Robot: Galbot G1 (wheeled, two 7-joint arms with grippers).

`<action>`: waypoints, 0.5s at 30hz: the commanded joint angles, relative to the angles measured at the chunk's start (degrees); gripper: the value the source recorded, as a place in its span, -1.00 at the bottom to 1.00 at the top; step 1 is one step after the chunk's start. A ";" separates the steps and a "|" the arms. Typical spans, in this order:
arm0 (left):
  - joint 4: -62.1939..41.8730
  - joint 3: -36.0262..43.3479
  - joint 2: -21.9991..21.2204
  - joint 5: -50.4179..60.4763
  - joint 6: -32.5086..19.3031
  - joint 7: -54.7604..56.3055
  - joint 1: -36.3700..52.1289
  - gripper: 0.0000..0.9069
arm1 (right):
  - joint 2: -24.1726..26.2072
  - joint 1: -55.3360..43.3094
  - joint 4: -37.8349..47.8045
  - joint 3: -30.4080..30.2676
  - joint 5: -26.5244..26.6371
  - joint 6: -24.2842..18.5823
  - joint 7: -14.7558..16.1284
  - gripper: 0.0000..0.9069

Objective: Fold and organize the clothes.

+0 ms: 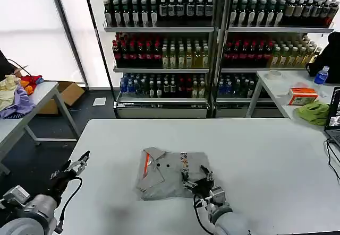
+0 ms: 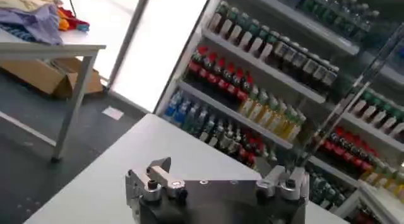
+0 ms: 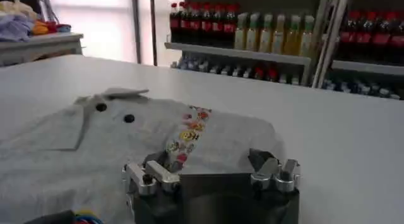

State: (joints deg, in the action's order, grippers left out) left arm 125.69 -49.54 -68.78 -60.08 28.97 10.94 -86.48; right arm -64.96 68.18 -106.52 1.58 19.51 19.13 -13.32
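Note:
A light grey polo shirt (image 1: pixel 166 174) lies folded into a compact rectangle on the white table (image 1: pixel 265 150), collar toward the left, with an orange placket stripe and a strip of cartoon print. My right gripper (image 1: pixel 197 177) hovers open at the shirt's near right corner, fingers spread over the fabric. In the right wrist view the shirt (image 3: pixel 95 143) spreads out ahead of the open right gripper (image 3: pixel 211 165), nothing between its fingers. My left gripper (image 1: pixel 77 162) is off the table's left edge, open and empty; the left wrist view shows the left gripper (image 2: pixel 218 175) facing the shelves.
Drink shelves (image 1: pixel 212 38) stand behind the table. A side table at left carries a yellow, purple and red garment heap (image 1: pixel 16 94). Another table at right holds a green cloth (image 1: pixel 313 112), an orange box (image 1: pixel 302 95) and a bottle (image 1: pixel 321 76). A laptop edge (image 1: pixel 334 121) sits at far right.

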 commanded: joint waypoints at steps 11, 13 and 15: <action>-0.36 -0.26 0.62 0.13 -0.26 -0.52 -0.77 1.00 | 1.61 12.23 -16.35 25.53 3.48 -13.51 5.76 1.00; -0.22 -0.17 0.59 0.34 -0.41 -0.93 -0.91 1.00 | 1.99 14.47 -16.53 30.64 5.17 -13.97 7.06 1.00; 0.02 0.20 0.55 1.61 -0.76 -1.62 -1.10 1.00 | 2.78 17.33 -16.26 36.79 8.61 -14.98 9.28 1.00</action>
State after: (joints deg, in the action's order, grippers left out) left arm 125.50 -49.50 -68.23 -59.88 28.58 10.28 -87.19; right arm -63.97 75.05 -115.32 13.77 19.80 10.70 -11.20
